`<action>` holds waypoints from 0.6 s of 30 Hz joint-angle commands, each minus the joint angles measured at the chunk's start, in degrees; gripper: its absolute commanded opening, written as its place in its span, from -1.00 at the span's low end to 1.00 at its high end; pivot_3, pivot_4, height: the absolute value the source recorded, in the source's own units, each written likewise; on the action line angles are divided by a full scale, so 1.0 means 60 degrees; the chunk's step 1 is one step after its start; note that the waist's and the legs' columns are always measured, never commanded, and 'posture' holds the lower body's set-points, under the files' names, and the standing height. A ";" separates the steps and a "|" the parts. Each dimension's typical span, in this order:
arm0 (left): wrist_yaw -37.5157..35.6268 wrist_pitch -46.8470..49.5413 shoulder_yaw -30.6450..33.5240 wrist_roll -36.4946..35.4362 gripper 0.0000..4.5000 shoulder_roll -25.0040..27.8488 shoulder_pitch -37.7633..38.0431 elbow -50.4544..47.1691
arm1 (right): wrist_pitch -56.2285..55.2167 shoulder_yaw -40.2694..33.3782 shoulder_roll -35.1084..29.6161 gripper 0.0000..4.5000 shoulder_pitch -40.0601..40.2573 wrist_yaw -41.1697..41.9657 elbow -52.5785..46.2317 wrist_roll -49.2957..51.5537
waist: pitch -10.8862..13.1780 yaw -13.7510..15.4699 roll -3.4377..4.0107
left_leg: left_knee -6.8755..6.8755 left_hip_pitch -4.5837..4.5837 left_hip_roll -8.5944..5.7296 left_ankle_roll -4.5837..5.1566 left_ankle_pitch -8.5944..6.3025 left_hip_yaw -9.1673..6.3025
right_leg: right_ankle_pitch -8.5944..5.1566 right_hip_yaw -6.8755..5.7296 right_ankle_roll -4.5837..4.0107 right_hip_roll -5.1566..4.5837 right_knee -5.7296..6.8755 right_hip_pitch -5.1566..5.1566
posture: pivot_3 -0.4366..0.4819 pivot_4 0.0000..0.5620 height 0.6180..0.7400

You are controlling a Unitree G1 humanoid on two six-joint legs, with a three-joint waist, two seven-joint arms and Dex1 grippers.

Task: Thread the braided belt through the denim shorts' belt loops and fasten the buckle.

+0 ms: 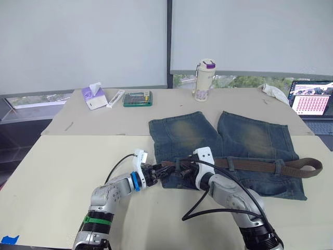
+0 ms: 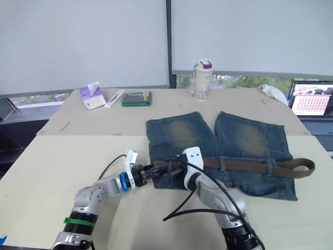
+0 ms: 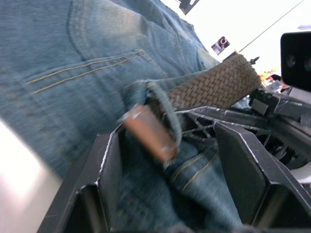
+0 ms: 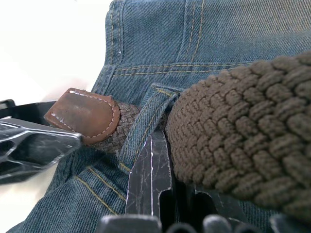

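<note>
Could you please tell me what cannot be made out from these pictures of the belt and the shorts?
- The buckle: the belt ends in a loop at the shorts' far side; no metal frame can be told there in the head views.
- The waistband's near edge: covered by the right arm in the head views.
- The belt's leather tip: blurred in the left wrist view.
- The laptop: cut off by the picture's edge.

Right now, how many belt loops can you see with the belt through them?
3. One belt loop at the waistband's left end, where the leather tip emerges; one mid-waist; one near the right end. The grippers may hide others.
</note>
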 commanded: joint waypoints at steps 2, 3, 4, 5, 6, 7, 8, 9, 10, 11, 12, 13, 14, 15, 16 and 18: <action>0.0300 -0.0068 0.0306 -0.0146 -0.16 -0.0166 -0.0263 -0.0054 | 0.0159 -0.0148 -0.0067 -1.00 0.0272 -0.0065 0.0359 -0.0428 | 0.0001 0.0000 0.0001 | 0.0000 -0.0001 0.0000 0.0000 0.0000 0.0000 | 0.0000 0.0000 0.0000 0.0000 -0.0001 -0.0001 | -0.05 -0.47 1.00; 0.0281 -0.0039 0.0314 -0.0173 -0.28 -0.0148 -0.0257 -0.0079 | 0.0163 -0.0171 -0.0042 -1.00 0.0280 -0.0055 0.0353 -0.0431 | 0.0001 0.0000 0.0002 | 0.0000 -0.0001 0.0000 0.0000 0.0000 0.0000 | 0.0000 0.0000 0.0000 0.0000 -0.0001 -0.0002 | -0.05 -0.47 1.00; 0.0269 -0.0008 0.0311 -0.0194 -0.45 -0.0131 -0.0253 -0.0099 | 0.0161 -0.0180 -0.0031 -1.00 0.0284 -0.0043 0.0351 -0.0442 | 0.0002 0.0000 0.0002 | 0.0000 -0.0001 0.0000 0.0000 0.0000 0.0000 | -0.0001 0.0000 0.0001 0.0000 0.0000 -0.0002 | -0.05 -0.47 1.00; 0.0270 -0.0001 0.0301 -0.0185 -0.59 -0.0116 -0.0246 -0.0114 | 0.0156 -0.0181 -0.0028 -1.00 0.0289 -0.0030 0.0346 -0.0457 | 0.0002 0.0001 0.0003 | 0.0000 -0.0003 -0.0001 0.0000 0.0000 0.0000 | -0.0001 -0.0001 0.0001 0.0000 -0.0001 -0.0002 | -0.05 -0.47 1.00; 0.0282 -0.0010 0.0293 -0.0157 -0.74 -0.0101 -0.0239 -0.0121 | 0.0122 -0.0182 -0.0022 -1.00 0.0294 0.0000 0.0343 -0.0467 | 0.0002 0.0002 0.0003 | 0.0000 -0.0004 -0.0002 0.0000 0.0000 0.0000 | 0.0000 0.0000 0.0001 0.0000 -0.0001 -0.0003 | -0.05 -0.47 1.00; 0.0301 -0.0031 0.0290 -0.0111 -0.89 -0.0066 -0.0231 -0.0111 | 0.0093 -0.0203 -0.0001 -1.00 0.0301 0.0058 0.0320 -0.0439 | 0.0003 0.0003 0.0003 | 0.0000 -0.0005 -0.0003 0.0000 0.0000 0.0000 | 0.0000 0.0000 0.0001 -0.0001 -0.0002 -0.0004 | -0.05 -0.47 1.00; 0.0327 -0.0068 0.0298 -0.0061 -0.97 -0.0028 -0.0231 -0.0089 | 0.0075 -0.0223 0.0016 -1.00 0.0307 0.0118 0.0288 -0.0413 | 0.0003 0.0001 0.0003 | 0.0000 -0.0004 -0.0003 0.0000 0.0000 0.0000 | 0.0000 0.0000 0.0000 0.0000 -0.0002 -0.0004 | -0.05 -0.47 1.00; 0.0377 -0.0107 0.0338 -0.0025 -0.97 0.0002 -0.0260 -0.0043 | 0.0047 -0.0245 0.0022 -1.00 0.0311 0.0210 0.0242 -0.0370 | 0.0003 -0.0002 0.0003 | 0.0000 -0.0004 -0.0002 0.0000 0.0000 0.0000 | 0.0000 -0.0001 0.0000 0.0000 -0.0002 -0.0004 | -0.05 -0.47 1.00; 0.0461 -0.0117 0.0418 -0.0024 -0.97 0.0012 -0.0318 0.0020 | -0.0008 -0.0250 0.0002 -1.00 0.0318 0.0318 0.0178 -0.0342 | 0.0004 -0.0003 0.0005 | 0.0000 -0.0004 -0.0002 0.0000 0.0000 0.0000 | 0.0000 -0.0001 0.0000 0.0001 -0.0001 -0.0005 | -0.05 -0.47 1.00; 0.0520 -0.0118 0.0474 -0.0033 -0.97 0.0013 -0.0361 0.0061 | -0.0049 -0.0251 -0.0014 -1.00 0.0323 0.0394 0.0138 -0.0336 | 0.0005 -0.0002 0.0006 | -0.0001 -0.0005 -0.0001 0.0000 0.0000 0.0000 | 0.0000 -0.0001 0.0000 0.0001 -0.0001 -0.0007 | -0.05 -0.47 1.00; 0.0550 -0.0093 0.0560 -0.0082 -0.99 0.0041 -0.0450 0.0103 | -0.0092 -0.0273 -0.0037 -0.83 0.0325 0.0449 0.0043 -0.0332 | 0.0006 -0.0002 0.0005 | -0.0001 -0.0006 -0.0002 0.0000 0.0000 0.0000 | 0.0000 -0.0001 0.0000 0.0001 -0.0001 -0.0008 | -0.05 -0.47 1.00; 0.0533 -0.0121 0.0567 -0.0049 -1.00 0.0116 -0.0489 0.0118 | -0.0028 -0.0272 -0.0141 -0.65 0.0353 0.0737 -0.0167 -0.0147 | 0.0006 0.0000 0.0004 | -0.0001 -0.0007 -0.0002 0.0000 0.0000 0.0000 | 0.0000 -0.0001 0.0000 0.0001 -0.0001 -0.0009 | -0.05 -0.47 1.00; 0.0524 -0.0123 0.0577 -0.0027 -1.00 0.0199 -0.0493 0.0105 | 0.0036 -0.0332 -0.0194 -0.55 0.0408 0.0999 -0.0409 0.0084 | 0.0008 0.0002 0.0003 | -0.0001 -0.0009 -0.0003 0.0000 0.0000 0.0000 | 0.0000 -0.0002 0.0001 0.0001 -0.0002 -0.0013 | -0.05 -0.47 1.00; 0.0540 -0.0127 0.0605 -0.0007 -1.00 0.0280 -0.0491 0.0107 | 0.0102 -0.0484 -0.0170 -0.38 0.0468 0.1187 -0.0638 0.0352 | 0.0009 -0.0005 0.0003 | -0.0001 -0.0014 -0.0005 0.0000 0.0000 0.0000 | 0.0000 -0.0002 0.0000 0.0000 -0.0002 -0.0019 | -0.05 -0.47 1.00; 0.0558 -0.0132 0.0616 0.0001 -1.00 0.0331 -0.0482 0.0109 | 0.0146 -0.0595 -0.0142 -0.24 0.0511 0.1298 -0.0776 0.0525 | 0.0014 -0.0013 0.0002 | -0.0001 -0.0015 -0.0004 0.0000 0.0000 -0.0001 | 0.0000 -0.0002 0.0000 0.0002 -0.0001 -0.0023 | -0.05 -0.47 1.00; 0.0584 -0.0215 0.0735 0.0058 -1.00 0.0521 -0.0460 0.0230 | 0.0578 -0.1225 0.0011 0.06 0.0696 0.1509 -0.1256 0.1457 | 0.0020 -0.0012 0.0006 | -0.0003 -0.0022 -0.0001 0.0000 0.0000 -0.0001 | 0.0004 -0.0001 -0.0006 0.0004 0.0000 -0.0035 | -0.05 -0.47 1.00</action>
